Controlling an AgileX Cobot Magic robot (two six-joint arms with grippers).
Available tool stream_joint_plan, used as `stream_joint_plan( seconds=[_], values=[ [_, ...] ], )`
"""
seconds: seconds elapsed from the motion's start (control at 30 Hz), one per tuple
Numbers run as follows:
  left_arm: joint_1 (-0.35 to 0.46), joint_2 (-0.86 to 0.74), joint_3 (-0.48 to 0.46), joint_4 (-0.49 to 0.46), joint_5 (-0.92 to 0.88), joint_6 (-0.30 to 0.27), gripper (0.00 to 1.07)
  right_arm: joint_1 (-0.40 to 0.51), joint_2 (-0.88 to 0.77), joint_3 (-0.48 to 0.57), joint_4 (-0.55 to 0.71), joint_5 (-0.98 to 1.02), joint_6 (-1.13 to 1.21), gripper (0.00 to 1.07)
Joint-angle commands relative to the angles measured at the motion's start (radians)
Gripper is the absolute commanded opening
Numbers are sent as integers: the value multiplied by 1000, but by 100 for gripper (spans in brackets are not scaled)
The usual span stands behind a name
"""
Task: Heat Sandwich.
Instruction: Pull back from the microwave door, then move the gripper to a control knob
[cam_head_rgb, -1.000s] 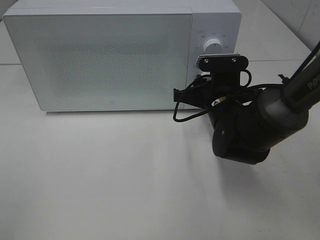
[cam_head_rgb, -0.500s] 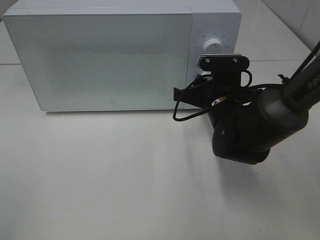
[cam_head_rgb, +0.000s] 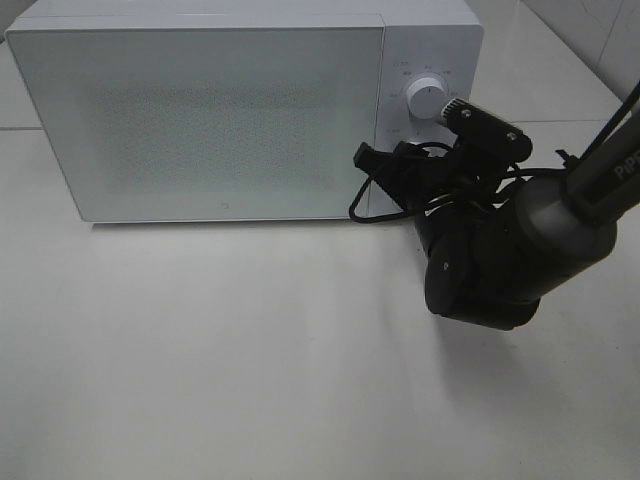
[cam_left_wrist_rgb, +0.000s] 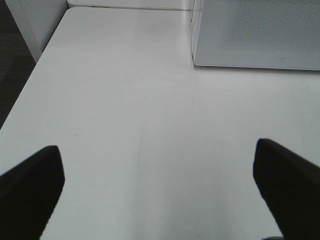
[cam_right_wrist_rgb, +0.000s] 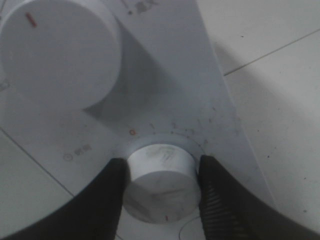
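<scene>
**Microwave and the two tools, seen from above and from both wrists.** The sandwich appeared in none of the three views, so its place relative to either tool could not be told. The microwave (cam_head_rgb: 220, 110) stood on the white desk (cam_head_rgb: 250, 350) with its door (cam_head_rgb: 200, 40) shut. The speckled door panel hid whatever lay inside. On the control panel beside the door, an upper knob (cam_head_rgb: 427, 97) sat above a lower knob (cam_right_wrist_rgb: 159, 185). The right tool (cam_right_wrist_rgb: 161, 167) was clamped on the lower knob, with one dark finger (cam_right_wrist_rgb: 111, 192) against each side of it. The left tool (cam_left_wrist_rgb: 155, 147) hung over the desk, near a front corner of the microwave. Its two fingers (cam_left_wrist_rgb: 30, 180) stood wide apart.
</scene>
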Motion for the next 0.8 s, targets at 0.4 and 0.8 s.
stream_joint_plan(
  seconds=[0.4, 0.8],
  values=[
    [0, -24, 2, -2, -9, 0, 98, -1, -2, -6, -44, -32, 606, 13],
    [0, -24, 2, -2, -9, 0, 98, -1, -2, -6, -38, -27, 1048, 14]
  ],
)
